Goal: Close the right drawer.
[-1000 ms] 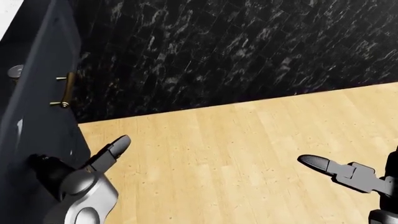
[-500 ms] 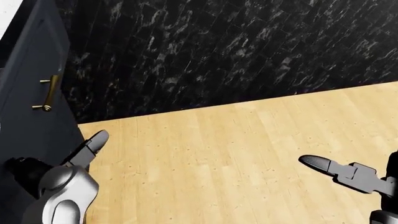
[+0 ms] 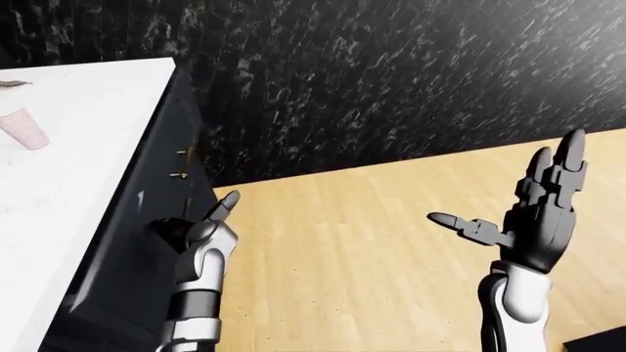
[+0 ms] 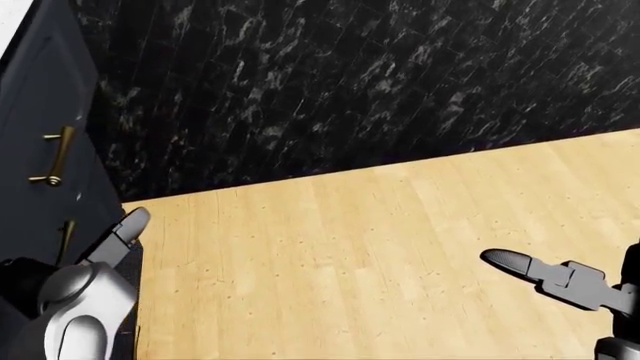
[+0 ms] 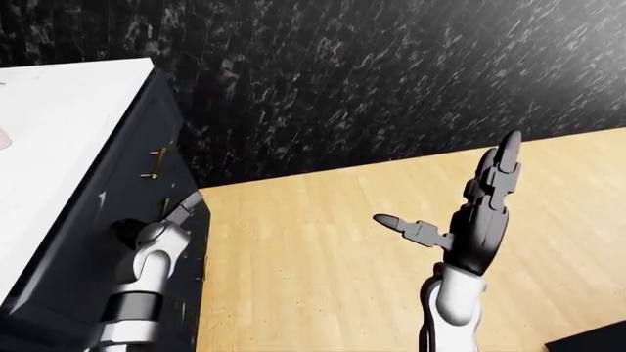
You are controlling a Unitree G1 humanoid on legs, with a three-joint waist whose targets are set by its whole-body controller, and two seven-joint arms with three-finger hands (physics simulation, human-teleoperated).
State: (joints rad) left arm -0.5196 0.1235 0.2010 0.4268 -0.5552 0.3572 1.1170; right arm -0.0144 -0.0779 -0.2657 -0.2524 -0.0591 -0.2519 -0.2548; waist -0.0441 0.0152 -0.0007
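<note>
The drawer front (image 4: 45,135) with its brass handle (image 4: 55,156) sits at the left edge of the head view, flush in the dark cabinet (image 3: 147,242). The left hand (image 3: 210,224) is right up against the cabinet face, fingers stretched out, holding nothing. The right hand (image 3: 536,213) is well apart over the wood floor (image 4: 380,262), wide open and empty. A pink cup (image 3: 21,126) stands on the white tabletop (image 3: 78,147).

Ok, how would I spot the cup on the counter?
Find the white countertop filling the left-eye view's left side, above the dark cabinet. The cup lies at its far left edge: small, pale pink, the only pink thing on that white surface.
</note>
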